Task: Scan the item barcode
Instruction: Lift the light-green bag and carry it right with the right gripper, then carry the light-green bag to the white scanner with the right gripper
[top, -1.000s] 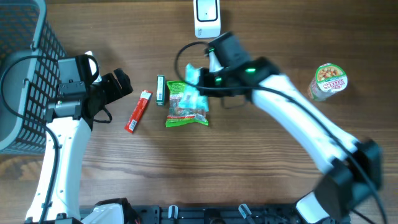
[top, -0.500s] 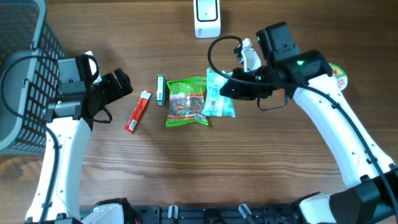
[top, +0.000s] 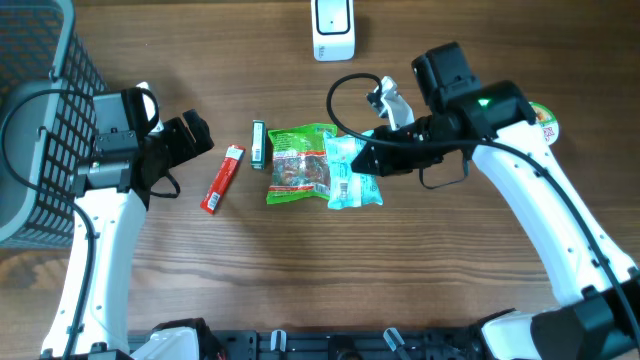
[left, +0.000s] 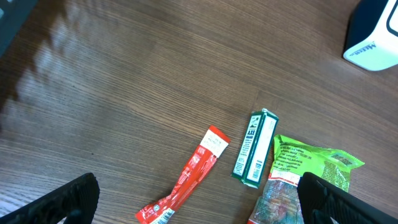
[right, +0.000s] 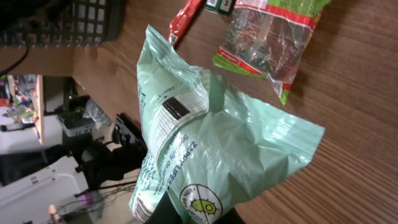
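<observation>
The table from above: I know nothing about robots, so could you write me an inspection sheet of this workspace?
Surface: wooden table, brown grain, no spills seen.
Job's things: pale green bag held by one arm; white scanner at the far edge.
Clutter: green snack bag, gum pack, red stick packet lying flat; cup partly behind the right arm.
Grippers: left gripper open, empty; right gripper shut on the pale green bag.
Cables: black cable looping above the right wrist.
Surroundings: grey basket at the left.

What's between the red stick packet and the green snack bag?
A slim green box, close beside the green snack bag and apart from the red stick packet, in the overhead view.
</observation>
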